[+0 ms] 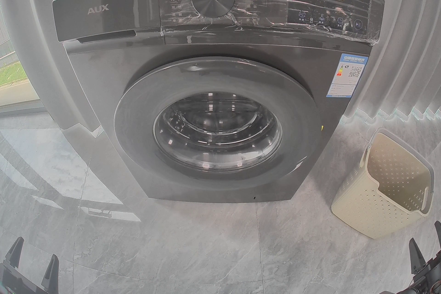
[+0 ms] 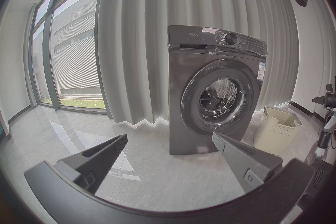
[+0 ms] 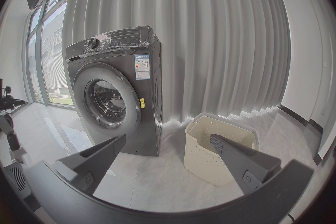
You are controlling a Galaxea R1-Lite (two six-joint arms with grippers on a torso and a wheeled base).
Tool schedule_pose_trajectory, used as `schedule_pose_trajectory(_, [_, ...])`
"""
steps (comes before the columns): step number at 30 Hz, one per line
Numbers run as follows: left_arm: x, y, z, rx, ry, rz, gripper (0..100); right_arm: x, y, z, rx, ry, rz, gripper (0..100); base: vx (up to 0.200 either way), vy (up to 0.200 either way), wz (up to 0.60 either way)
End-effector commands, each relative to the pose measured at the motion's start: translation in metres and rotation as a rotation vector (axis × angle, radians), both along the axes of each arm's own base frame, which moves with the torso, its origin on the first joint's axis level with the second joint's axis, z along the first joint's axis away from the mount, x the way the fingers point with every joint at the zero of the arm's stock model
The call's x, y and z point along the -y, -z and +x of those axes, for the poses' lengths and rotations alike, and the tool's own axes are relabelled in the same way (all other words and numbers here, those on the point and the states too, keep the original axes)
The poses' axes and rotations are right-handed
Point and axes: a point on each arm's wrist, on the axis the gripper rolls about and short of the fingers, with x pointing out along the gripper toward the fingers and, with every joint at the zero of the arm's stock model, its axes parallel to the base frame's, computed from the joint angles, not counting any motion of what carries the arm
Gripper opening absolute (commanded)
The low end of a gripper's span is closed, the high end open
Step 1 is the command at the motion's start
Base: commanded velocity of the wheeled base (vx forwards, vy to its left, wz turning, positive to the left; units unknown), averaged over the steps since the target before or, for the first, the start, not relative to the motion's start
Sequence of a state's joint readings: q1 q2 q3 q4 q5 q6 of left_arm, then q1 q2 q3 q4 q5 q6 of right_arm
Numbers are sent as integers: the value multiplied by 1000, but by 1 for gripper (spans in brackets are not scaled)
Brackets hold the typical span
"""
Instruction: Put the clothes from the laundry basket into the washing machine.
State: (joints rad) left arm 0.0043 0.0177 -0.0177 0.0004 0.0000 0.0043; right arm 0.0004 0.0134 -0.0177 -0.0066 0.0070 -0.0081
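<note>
Both jaws apart, washing machine [image 1: 103, 79] shut, blue label [image 1: 347, 75] on front

Looking like a staged laundry test room: a dark grey front-loading washing machine [image 1: 216, 74] is standing before white pleated curtains [image 3: 224, 42] on glossy grey marble-look floor tiles [image 1: 183, 240], tall metal-framed windows [image 2: 75, 49] lining one side.

One washing machine [image 1: 216, 79], one laundry basket [image 1: 363, 210] and one pleated curtain [image 1: 406, 33].
</note>
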Motion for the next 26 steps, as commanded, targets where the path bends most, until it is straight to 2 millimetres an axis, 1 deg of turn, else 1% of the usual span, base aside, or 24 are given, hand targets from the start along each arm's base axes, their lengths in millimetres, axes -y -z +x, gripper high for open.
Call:
schedule_pose_trajectory(1, [0, 5, 0, -1, 0, -1, 100, 0, 5, 1, -14, -2, 0, 100, 0, 0, 0])
schedule_pose_trajectory(26, [0, 5, 0, 0, 0, -1, 100, 0, 5, 1, -15, -2, 0, 100, 0, 0, 0])
